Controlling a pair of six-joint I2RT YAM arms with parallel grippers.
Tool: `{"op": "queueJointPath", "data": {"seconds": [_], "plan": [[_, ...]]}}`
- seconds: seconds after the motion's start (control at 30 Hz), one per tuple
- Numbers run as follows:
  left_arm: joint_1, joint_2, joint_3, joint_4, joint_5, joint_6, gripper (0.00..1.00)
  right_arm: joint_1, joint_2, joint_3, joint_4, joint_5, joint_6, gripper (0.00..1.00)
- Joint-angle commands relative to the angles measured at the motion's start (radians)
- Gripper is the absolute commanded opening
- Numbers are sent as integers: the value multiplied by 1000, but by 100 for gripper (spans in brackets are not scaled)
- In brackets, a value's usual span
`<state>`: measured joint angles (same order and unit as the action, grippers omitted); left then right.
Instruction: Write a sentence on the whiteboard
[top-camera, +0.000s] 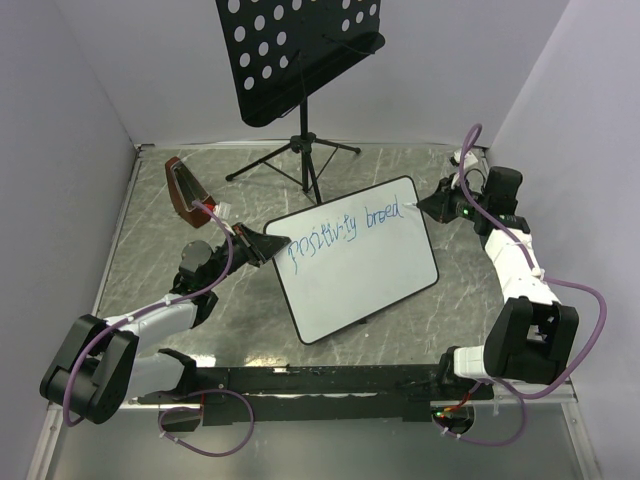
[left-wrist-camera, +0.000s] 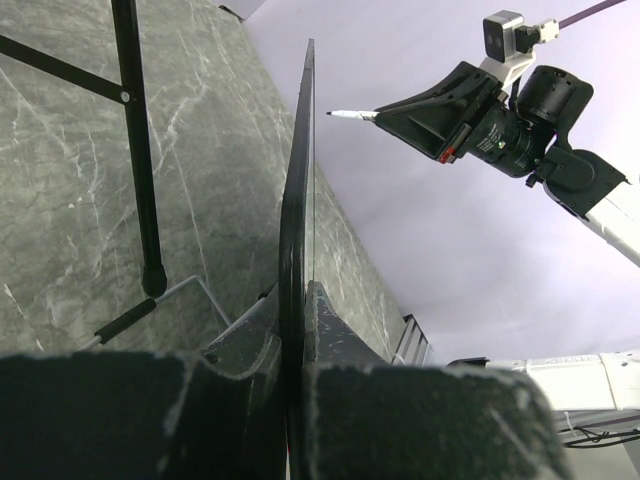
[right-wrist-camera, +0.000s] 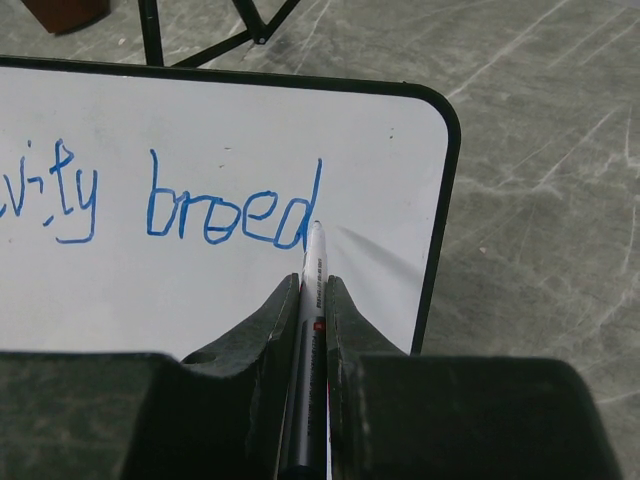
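Note:
The whiteboard (top-camera: 360, 275) stands tilted on the table, and my left gripper (top-camera: 272, 243) is shut on its left edge. From the left wrist the whiteboard (left-wrist-camera: 297, 180) shows edge-on, clamped between the left gripper (left-wrist-camera: 297, 300) jaws. The sentence (top-camera: 345, 228) is blue handwriting that reads "positivity breed". My right gripper (right-wrist-camera: 314, 285) is shut on a white and grey marker (right-wrist-camera: 313, 262). Its tip sits just right of the last "d" of the sentence (right-wrist-camera: 230, 210) on the whiteboard (right-wrist-camera: 200, 110). I cannot tell whether the tip touches. The right gripper (top-camera: 425, 207) is at the board's top right corner.
A black perforated music stand (top-camera: 300, 50) on a tripod stands behind the board, and one tripod leg (left-wrist-camera: 140, 150) runs close to the board's back. A dark red object (top-camera: 185, 190) lies at the back left. Pale lavender walls close in the table's sides and back.

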<state>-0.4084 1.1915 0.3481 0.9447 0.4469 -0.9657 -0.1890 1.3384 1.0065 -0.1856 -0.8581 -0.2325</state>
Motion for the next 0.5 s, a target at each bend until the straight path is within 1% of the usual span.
{"op": "queueJointPath", "data": {"seconds": [0.0,0.47], "plan": [[-6,-27,26,92,32,48,1,-15,-7,-2,46,-24,-5,0],[-4,-13,32,109,35,44,1,-20,18,6,49,24,13,0]]}}
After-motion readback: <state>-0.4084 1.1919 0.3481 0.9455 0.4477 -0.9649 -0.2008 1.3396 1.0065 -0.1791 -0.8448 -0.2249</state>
